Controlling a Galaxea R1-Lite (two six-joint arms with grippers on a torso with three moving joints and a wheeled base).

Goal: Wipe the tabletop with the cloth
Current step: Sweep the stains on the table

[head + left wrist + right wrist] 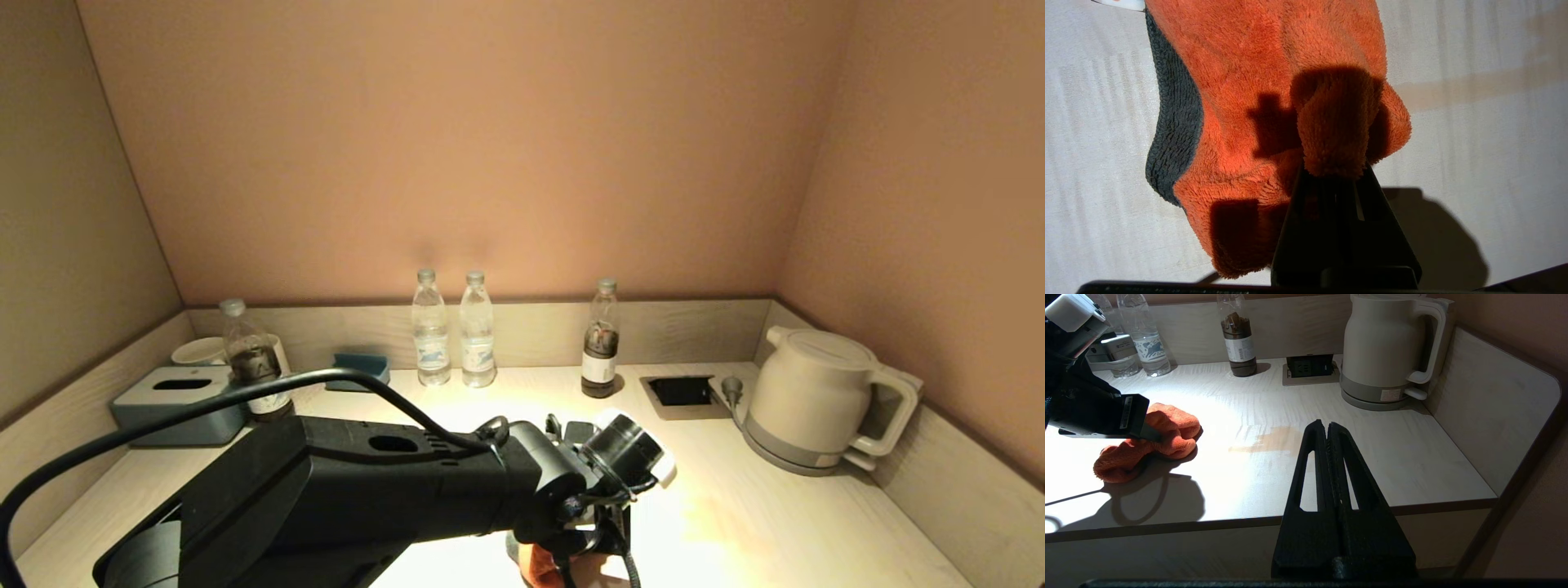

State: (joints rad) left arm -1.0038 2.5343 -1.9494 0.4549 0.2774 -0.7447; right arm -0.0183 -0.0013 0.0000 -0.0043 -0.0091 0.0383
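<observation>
Overhead, the head view shows a pale wood-grain desk set in a niche of tan walls with a low wooden upstand, carrying two clear plastic water bottles, two bottles with dark contents, a grey tissue box, a recessed black socket and a cream electric kettle; the black left arm reaches across the near edge, and only a scrap of the fluffy orange cloth with a dark grey edge peeps out under it. Next, the left wrist view has the left claw clamped on a bunched fold of that cloth, whose long axis runs away from the claw while the rest lies on the desk. Finally, the right wrist view shows the right claw pressed together with nothing in it, held off the desk's front edge, well apart from the cloth, with a faint brownish stain on the desk between them.
</observation>
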